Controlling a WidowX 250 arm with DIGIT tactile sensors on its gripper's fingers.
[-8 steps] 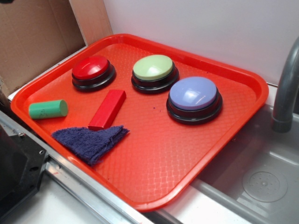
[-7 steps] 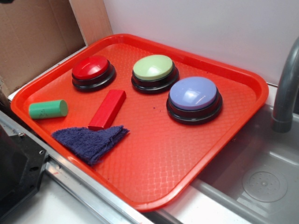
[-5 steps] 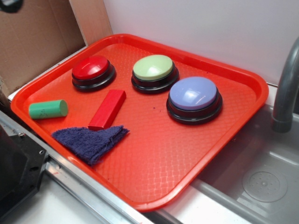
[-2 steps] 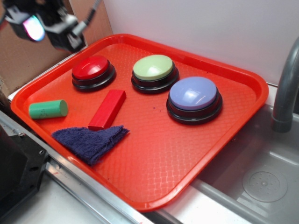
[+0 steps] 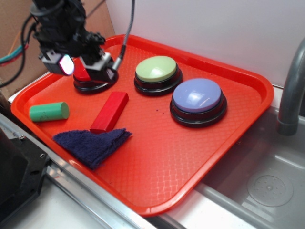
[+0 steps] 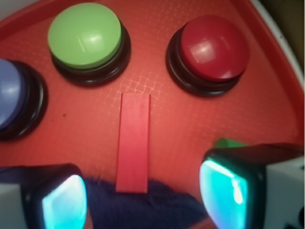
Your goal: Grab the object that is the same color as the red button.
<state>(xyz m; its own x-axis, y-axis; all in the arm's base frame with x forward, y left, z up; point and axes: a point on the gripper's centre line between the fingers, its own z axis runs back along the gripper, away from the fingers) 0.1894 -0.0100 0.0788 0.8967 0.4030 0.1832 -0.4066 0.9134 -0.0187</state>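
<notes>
On the red textured plastic tray (image 5: 228,157), my black gripper (image 5: 76,64) has swung in from the tray's far-left corner and now hangs over the round red domed button (image 6: 209,47), so the approach is under way but nothing is grasped. The glossy red rectangular block (image 6: 133,141) lies mid-tray toward the left edge, its near end touching the dark blue cloth (image 5: 90,143). Jaws are spread wide; the block lies between them but farther out, still well clear of them.
</notes>
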